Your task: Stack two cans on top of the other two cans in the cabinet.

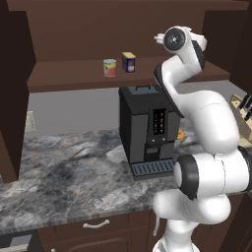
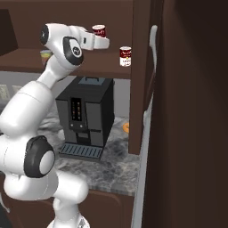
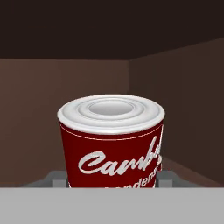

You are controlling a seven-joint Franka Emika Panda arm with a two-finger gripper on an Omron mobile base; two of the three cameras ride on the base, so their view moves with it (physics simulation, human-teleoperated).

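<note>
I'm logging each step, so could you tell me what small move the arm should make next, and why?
Probably carry the held soup can sideways until it is over the second soup can on the cabinet shelf, then lower it. The claw holds its can above shelf level, while the other can stands apart, nearer the side panel.

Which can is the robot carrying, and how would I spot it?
Find the dark wooden cabinet above the black coffee machine. At the end of the white arm, the claw holds a red soup can with white script, raised above the shelf; its twin stands on the board.
</note>
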